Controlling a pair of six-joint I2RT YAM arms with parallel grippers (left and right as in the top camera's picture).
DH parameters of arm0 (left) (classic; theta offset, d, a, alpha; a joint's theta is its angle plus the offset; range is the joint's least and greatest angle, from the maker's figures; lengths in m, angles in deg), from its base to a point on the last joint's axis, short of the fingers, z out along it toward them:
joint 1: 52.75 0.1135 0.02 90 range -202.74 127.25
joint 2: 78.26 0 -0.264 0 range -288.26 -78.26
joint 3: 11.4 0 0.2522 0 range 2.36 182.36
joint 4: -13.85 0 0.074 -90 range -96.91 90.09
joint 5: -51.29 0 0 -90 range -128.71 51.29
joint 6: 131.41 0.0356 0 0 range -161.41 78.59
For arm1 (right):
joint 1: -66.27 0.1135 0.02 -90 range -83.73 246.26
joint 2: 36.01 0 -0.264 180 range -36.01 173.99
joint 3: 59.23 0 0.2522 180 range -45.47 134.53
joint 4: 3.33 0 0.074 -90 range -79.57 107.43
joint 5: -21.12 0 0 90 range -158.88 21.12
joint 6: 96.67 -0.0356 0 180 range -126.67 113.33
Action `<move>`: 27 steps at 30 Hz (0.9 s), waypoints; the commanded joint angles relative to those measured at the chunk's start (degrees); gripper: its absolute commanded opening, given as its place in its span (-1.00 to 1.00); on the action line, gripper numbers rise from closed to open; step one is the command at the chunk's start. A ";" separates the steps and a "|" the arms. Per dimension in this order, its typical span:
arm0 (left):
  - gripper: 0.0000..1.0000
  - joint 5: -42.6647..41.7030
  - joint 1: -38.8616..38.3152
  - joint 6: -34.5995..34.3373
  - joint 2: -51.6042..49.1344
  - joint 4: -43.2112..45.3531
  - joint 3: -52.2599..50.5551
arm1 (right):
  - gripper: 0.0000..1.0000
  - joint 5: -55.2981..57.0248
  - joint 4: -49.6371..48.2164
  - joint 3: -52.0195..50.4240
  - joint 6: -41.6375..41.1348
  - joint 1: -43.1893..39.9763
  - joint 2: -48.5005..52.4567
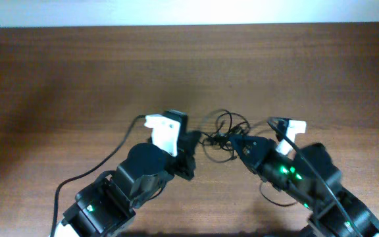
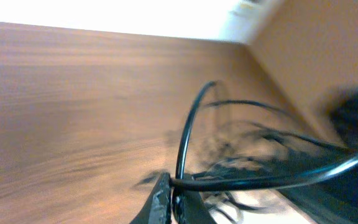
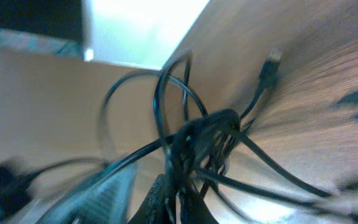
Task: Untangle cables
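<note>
Arms point(image 1: 143, 166) black — white wrist mounts point(image 1: 163, 130), green lights point(image 1: 285, 172).

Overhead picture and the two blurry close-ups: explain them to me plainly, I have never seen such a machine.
The machine is two robot arms at a wooden table: a left arm and a right arm. The overhead picture looks straight down, and both arms reach in from the bottom edge. Each close-up comes from a camera on one wrist, looking along that arm's own two fingers. Between the arms sits a knot of thin black cables. The left gripper is shut, pinching one strand at its tips. The right gripper is shut on a thicker bunch of the knot. A small plug end sticks out beyond it.
</note>
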 commanded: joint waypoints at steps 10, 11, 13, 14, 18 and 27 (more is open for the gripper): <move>-1.00 14.82 0.13 -7.32 -20.17 -0.76 0.20 | -0.92 -5.42 -21.64 3.41 23.23 -0.11 -16.74; -1.00 13.75 0.13 -7.43 -22.60 -0.74 0.22 | -0.92 -3.80 -23.37 3.41 26.03 -0.11 -16.74; -1.00 10.05 0.13 -7.41 -24.20 -0.31 0.22 | -0.92 1.55 -21.38 3.41 29.75 -0.11 -16.74; -1.00 9.75 0.13 -7.43 -24.15 -0.04 0.22 | -0.92 6.56 -18.10 3.41 30.91 -0.11 -16.74; -1.00 8.66 0.13 -7.41 -15.34 8.00 0.22 | -0.92 17.16 5.70 3.39 30.82 -0.04 -16.39; -1.00 10.32 0.13 -2.86 12.63 15.65 0.22 | -0.92 24.15 20.17 3.41 30.82 -0.11 -5.57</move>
